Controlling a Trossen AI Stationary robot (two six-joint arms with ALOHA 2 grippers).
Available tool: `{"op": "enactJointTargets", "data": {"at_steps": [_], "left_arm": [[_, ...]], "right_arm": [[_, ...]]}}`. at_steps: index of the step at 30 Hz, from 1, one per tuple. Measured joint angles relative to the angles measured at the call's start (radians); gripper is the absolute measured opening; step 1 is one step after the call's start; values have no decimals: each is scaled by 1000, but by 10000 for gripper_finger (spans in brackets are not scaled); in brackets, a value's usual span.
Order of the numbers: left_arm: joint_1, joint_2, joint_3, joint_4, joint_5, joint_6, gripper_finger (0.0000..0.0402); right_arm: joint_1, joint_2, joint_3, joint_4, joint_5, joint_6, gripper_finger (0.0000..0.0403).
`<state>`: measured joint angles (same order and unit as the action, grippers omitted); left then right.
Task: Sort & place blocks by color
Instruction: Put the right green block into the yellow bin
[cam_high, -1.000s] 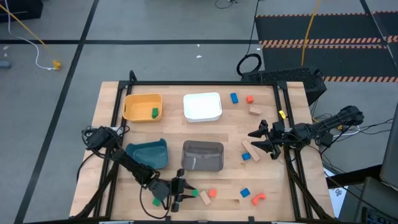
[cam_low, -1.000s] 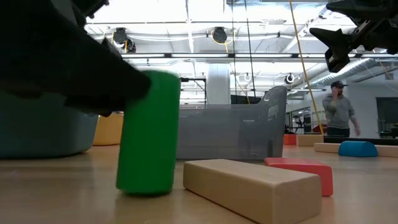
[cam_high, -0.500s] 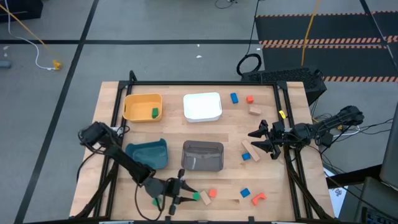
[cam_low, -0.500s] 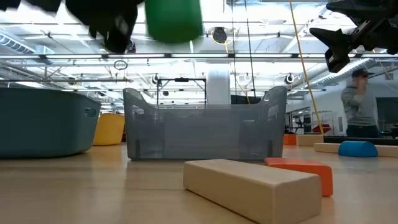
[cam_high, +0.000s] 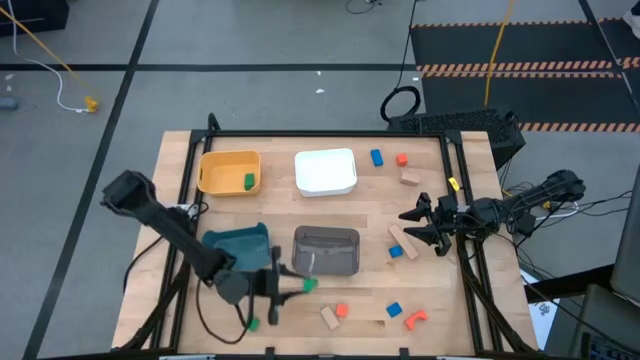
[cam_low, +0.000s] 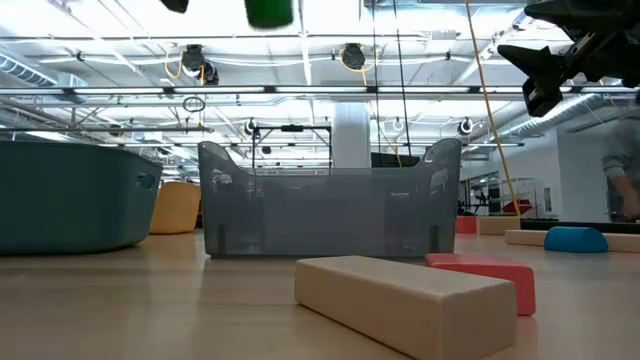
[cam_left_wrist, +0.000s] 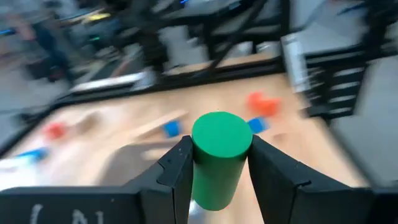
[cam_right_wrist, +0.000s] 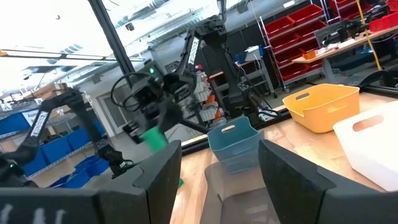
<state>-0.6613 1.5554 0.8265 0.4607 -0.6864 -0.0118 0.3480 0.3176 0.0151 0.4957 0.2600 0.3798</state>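
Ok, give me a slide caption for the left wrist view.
Left gripper grips a green cylinder block above the wooden table.

The left wrist view is blurred, and the low view's top edge crops the green cylinder (cam_low: 269, 12).

The left gripper (cam_high: 290, 287) has lifted the green cylinder (cam_high: 309, 285) off the table.

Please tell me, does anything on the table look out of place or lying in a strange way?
Only a small thing: a green block lies at the table's near edge beside the left arm, apart from the other loose blocks. The left gripper holds a green cylinder up in the air. Nothing looks spilled or damaged.
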Motion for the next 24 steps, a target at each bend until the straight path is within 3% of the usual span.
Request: {"op": "enactJointTargets", "data": {"at_steps": [4,13,18,24], "left_arm": [[45,-97,0,-237,-125,-83,131],[244,-319,-31,-719,-259,-236,130],[438,-468,-184,-783,-269,-446,131],[620,-679,-354,-744,-298,-527,134]], "right_arm": [[0,0,0,0,0,0,208],[0,0,0,0,0,0,208],[0,0,0,0,0,0,208],[0,0,0,0,0,0,208]]}}
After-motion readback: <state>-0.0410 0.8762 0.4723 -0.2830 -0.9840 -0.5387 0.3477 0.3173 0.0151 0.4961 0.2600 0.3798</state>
